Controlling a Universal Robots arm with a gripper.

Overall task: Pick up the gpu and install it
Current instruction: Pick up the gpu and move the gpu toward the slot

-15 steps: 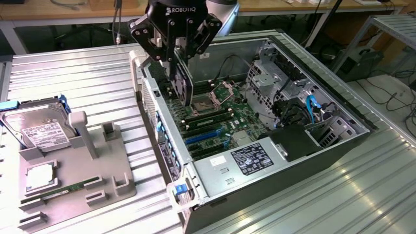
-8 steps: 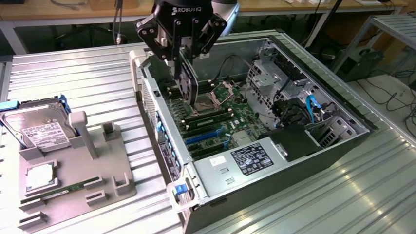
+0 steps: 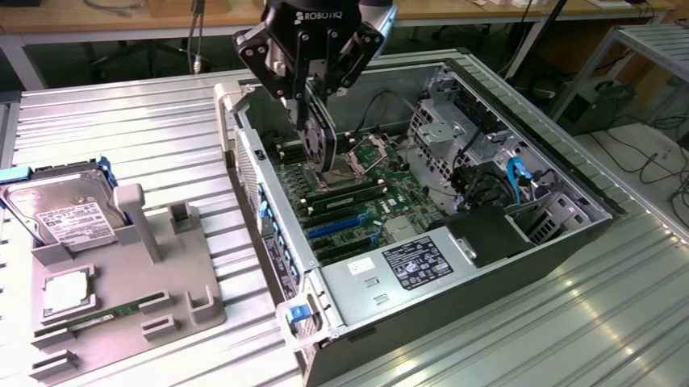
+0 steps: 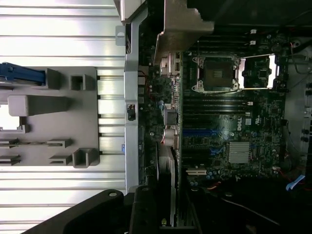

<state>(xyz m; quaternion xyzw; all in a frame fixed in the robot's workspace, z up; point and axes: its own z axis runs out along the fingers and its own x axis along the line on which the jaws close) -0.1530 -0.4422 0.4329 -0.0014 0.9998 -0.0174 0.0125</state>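
My gripper [image 3: 313,109] hangs over the open computer case [image 3: 586,211], shut on the gpu [image 3: 315,135]. The card is held upright and edge-on, its black fan face towards the exterior view's left, its lower edge well above the motherboard [image 3: 372,201] near the CPU socket [image 3: 361,157]. In the wrist view the gpu [image 4: 168,165] runs as a thin edge from my gripper [image 4: 163,217] to its silver end bracket [image 4: 183,24], alongside the case's rear wall. The blue expansion slots [image 4: 200,132] lie beside it on the board.
On the exterior view's left a grey holder [image 3: 183,282] carries a hard drive [image 3: 60,211], a CPU [image 3: 67,292] and a RAM stick [image 3: 97,318]. Inside the case are the power supply [image 3: 415,262], a drive cage [image 3: 457,133] and blue cables [image 3: 517,173].
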